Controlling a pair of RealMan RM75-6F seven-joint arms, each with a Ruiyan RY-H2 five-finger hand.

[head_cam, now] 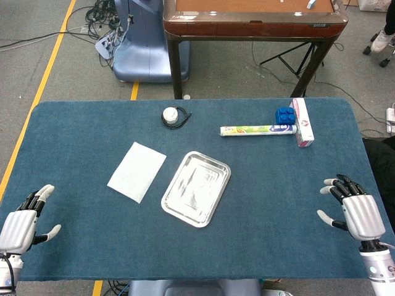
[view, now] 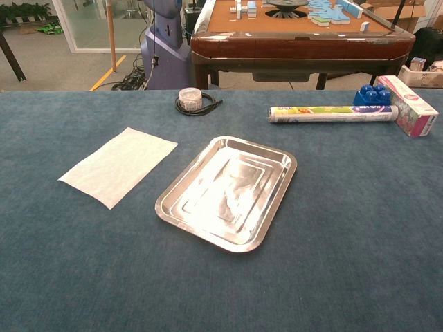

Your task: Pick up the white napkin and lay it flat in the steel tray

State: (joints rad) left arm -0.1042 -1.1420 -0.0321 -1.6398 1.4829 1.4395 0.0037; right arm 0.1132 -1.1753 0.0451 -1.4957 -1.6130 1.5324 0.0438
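Well, napkin [head_cam: 137, 171] lay flat on blue cloth, just left of steel tray [head_cam: 217, 196], untouched. Left hand [head_cam: 23, 225] and right hand [head_cam: 357, 211] hovered near table edge, fingers apart, empty. Risk: thin sheet bunching on pinch, landing creased.

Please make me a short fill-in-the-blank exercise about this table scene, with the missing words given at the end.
1. The white napkin lies flat on the table, on the robot's ____ side of the steel tray.
2. The steel tray holds ____.
3. The left hand and the right hand both hold ____.
4. The blue block sits between the long roll and the ____ box.

Missing words: left; nothing; nothing; pink
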